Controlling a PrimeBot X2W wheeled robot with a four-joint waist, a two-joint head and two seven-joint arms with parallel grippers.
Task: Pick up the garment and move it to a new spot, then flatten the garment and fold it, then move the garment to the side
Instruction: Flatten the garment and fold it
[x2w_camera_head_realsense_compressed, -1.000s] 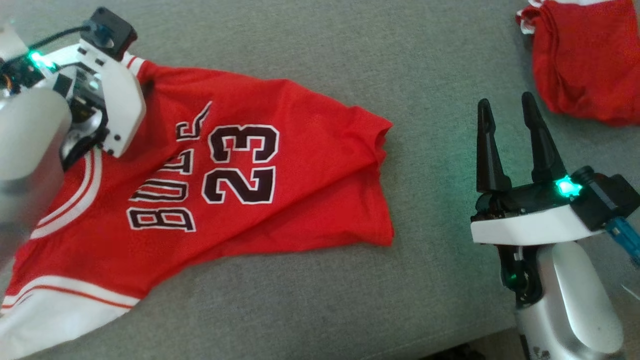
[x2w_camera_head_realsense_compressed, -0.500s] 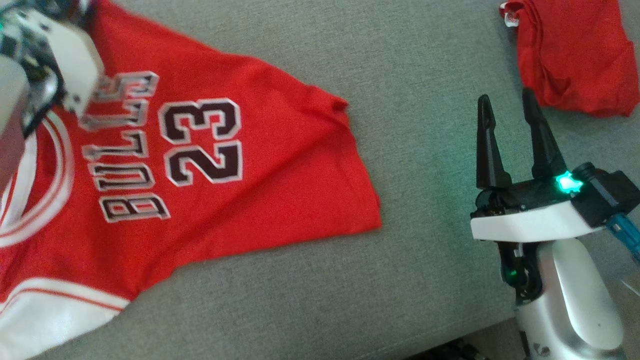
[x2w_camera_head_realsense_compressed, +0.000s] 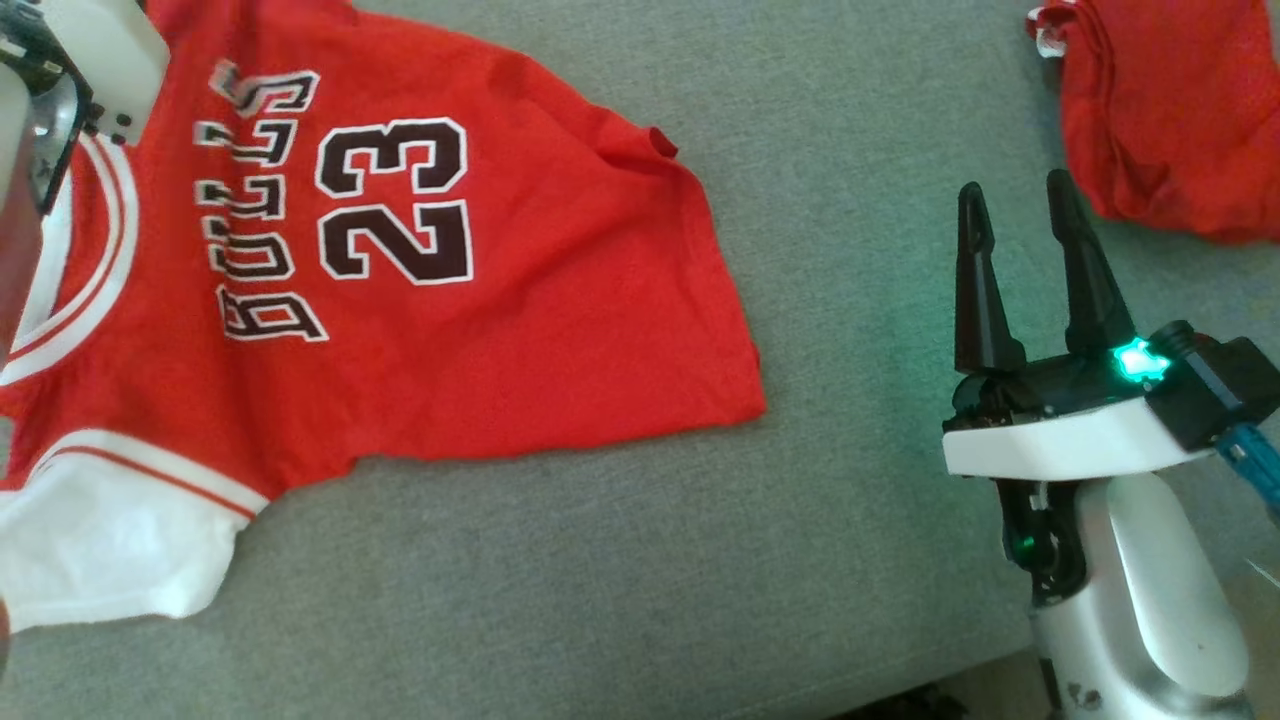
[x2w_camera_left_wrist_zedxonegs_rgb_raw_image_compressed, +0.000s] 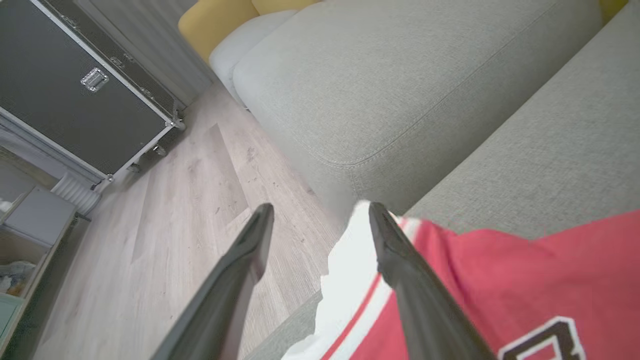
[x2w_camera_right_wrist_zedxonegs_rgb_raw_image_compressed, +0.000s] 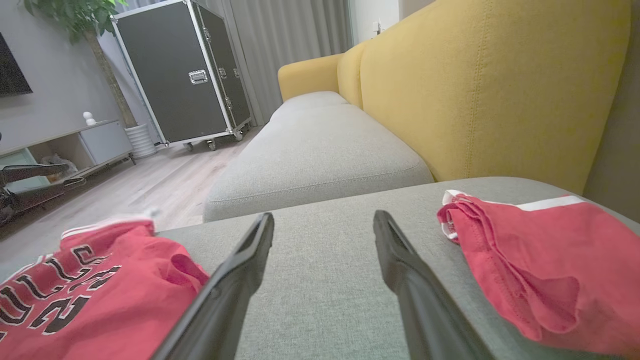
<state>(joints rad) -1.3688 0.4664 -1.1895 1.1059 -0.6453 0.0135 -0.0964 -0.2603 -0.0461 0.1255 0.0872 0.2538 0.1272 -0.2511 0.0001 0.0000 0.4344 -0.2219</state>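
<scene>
The red jersey (x2w_camera_head_realsense_compressed: 400, 300) lies spread out, number up, on the grey sofa cushion (x2w_camera_head_realsense_compressed: 850, 150). The left claw (x2w_camera_left_wrist_zedxonegs_rgb_raw_image_compressed: 320, 207) hangs over the jersey's white sleeve edge, released, with nothing between its fingers; one finger may brush the cloth. The right claw (x2w_camera_head_realsense_compressed: 1014, 185) hovers released, well apart from the jersey's hem, near a second red garment (x2w_camera_head_realsense_compressed: 1170, 120).
</scene>
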